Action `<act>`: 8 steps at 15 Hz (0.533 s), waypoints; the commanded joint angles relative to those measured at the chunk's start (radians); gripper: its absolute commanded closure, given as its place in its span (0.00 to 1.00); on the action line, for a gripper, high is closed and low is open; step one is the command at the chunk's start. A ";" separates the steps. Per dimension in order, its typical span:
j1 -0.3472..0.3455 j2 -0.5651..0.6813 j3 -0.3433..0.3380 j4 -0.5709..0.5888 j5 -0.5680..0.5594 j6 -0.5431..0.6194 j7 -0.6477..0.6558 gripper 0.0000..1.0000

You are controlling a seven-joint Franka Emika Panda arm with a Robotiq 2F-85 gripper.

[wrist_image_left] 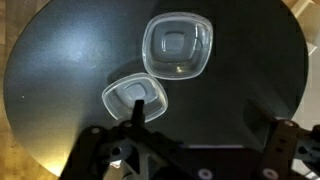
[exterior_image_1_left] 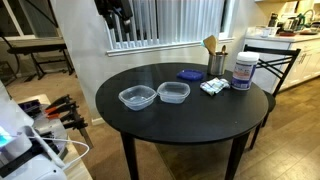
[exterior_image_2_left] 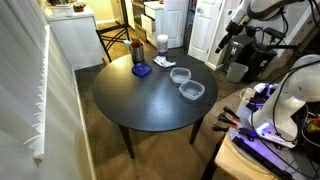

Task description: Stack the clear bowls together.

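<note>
Well below the wide-open, empty gripper (wrist_image_left: 208, 135), the nearer clear bowl (wrist_image_left: 135, 97) probably needed a square pinch on its rim.

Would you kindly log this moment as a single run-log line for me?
stage: pre-grasp | hand: open, empty, high over table | clear bowls: side by side, not yet stacked

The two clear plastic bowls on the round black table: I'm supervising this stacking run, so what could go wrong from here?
The two clear plastic bowls sit almost rim to rim, so a finger of the open gripper coming down between them might shove the neighbour. One bowl lies near the edge of the round black table; a sideways push could slide it off.
</note>
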 commanded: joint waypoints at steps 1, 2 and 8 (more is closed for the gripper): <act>0.014 0.215 0.021 0.064 0.046 0.104 0.003 0.00; 0.018 0.258 0.032 0.081 0.055 0.118 0.006 0.00; 0.004 0.481 0.120 0.217 0.058 0.138 0.026 0.00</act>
